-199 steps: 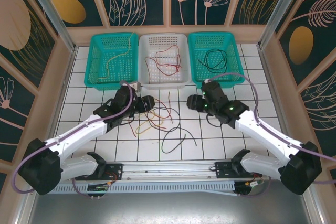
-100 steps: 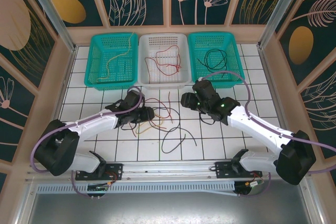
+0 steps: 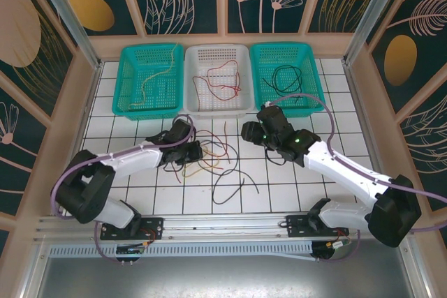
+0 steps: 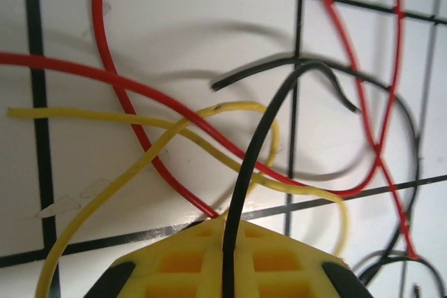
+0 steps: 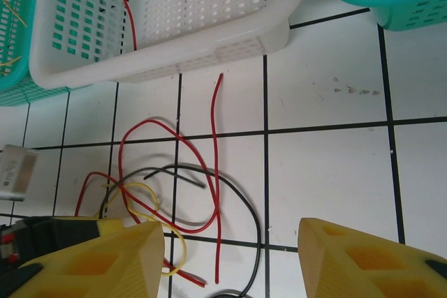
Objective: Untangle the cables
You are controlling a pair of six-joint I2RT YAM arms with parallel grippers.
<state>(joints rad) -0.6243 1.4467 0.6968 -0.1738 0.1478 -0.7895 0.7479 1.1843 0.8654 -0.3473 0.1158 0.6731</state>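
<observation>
- While my left gripper [image 3: 198, 151] sits just left of centre in the overhead frame, it is clamped on a black cable [image 4: 255, 151]. That cable rises from between my yellow fingers [image 4: 181, 263] at the bottom edge of the left wrist frame.
- Above that grip, a red cable [image 4: 63, 66] and a yellow cable [image 4: 70, 112] cross each other and the black one on the white tiled table [image 3: 119, 130].
- My right gripper [image 3: 248, 132], just right of centre overhead, stands apart with nothing between its tips.
- Mid-frame overhead, the loose cables [image 3: 209, 160] lie tangled on the table, between and below my two grippers.
- Along the top of that frame, the left teal basket [image 3: 120, 85] holds a yellow strand, the white basket [image 3: 218, 111] holds red strands, and the right teal basket [image 3: 318, 82] holds a black one.
</observation>
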